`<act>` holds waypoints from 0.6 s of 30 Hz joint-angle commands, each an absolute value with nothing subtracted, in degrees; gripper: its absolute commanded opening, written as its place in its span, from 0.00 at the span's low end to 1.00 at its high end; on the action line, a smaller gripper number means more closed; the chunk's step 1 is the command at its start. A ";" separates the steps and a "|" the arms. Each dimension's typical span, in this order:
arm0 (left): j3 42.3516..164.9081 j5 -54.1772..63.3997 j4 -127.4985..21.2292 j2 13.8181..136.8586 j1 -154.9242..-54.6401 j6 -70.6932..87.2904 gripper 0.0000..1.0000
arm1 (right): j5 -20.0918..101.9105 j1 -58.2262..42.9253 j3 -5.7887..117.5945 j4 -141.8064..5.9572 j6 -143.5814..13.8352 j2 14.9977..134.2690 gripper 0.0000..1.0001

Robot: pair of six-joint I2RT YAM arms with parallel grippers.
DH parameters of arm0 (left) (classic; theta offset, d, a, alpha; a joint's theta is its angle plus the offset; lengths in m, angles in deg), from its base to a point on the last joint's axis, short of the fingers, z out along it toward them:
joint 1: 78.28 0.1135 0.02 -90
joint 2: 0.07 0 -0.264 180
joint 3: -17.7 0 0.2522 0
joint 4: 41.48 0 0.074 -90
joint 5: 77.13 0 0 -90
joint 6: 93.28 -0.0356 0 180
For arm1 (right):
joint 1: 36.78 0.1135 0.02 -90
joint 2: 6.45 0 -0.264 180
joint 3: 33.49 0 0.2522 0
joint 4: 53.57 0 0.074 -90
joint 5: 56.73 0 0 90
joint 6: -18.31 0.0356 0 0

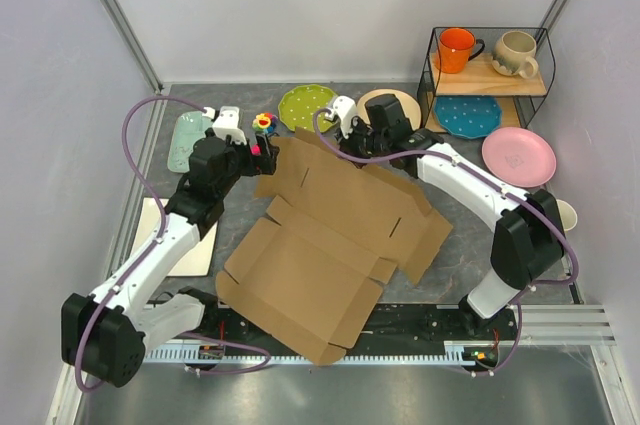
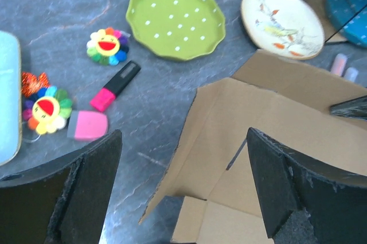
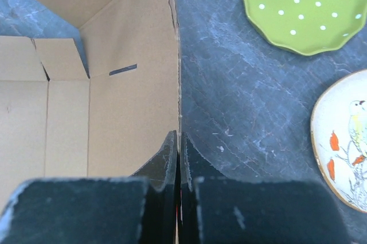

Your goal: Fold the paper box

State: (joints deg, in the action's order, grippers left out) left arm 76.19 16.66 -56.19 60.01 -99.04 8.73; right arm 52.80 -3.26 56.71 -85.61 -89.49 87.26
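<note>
The paper box (image 1: 330, 235) is a brown cardboard die-cut that has its base on the table and its large far panel raised, its flaps spread out. My right gripper (image 1: 345, 140) is at the far edge, and in the right wrist view the gripper (image 3: 179, 138) is shut on the edge of the cardboard panel (image 3: 126, 100). My left gripper (image 1: 262, 150) hovers at the far left corner. In the left wrist view its jaws (image 2: 183, 140) stand wide open above a raised corner flap (image 2: 229, 123), with nothing between them.
Behind the box lie a green dotted plate (image 1: 307, 103) and a beige bird plate (image 1: 388, 105). Flower toys (image 2: 107, 46), a pink marker (image 2: 114, 86) and a pink eraser (image 2: 89, 125) sit far left. A wire rack (image 1: 490, 75) with mugs, a pink plate (image 1: 518, 156), a pale blue tray (image 1: 190, 135) and a white tray (image 1: 190, 245) surround them.
</note>
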 commanded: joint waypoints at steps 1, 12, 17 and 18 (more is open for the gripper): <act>73.66 11.92 -43.04 59.96 -98.67 11.30 0.96 | 46.31 -2.59 58.23 -85.26 -91.46 86.54 0.00; 77.94 2.06 -35.45 67.87 -98.59 17.90 0.94 | 56.36 -5.48 54.61 -81.13 -83.92 87.15 0.00; 79.80 3.90 -37.31 68.75 -98.50 16.41 0.94 | 70.27 -10.93 54.98 -78.76 -76.35 89.80 0.00; 79.45 4.08 -36.70 68.66 -98.41 15.88 0.94 | 69.66 -10.94 54.71 -78.67 -76.69 89.53 0.00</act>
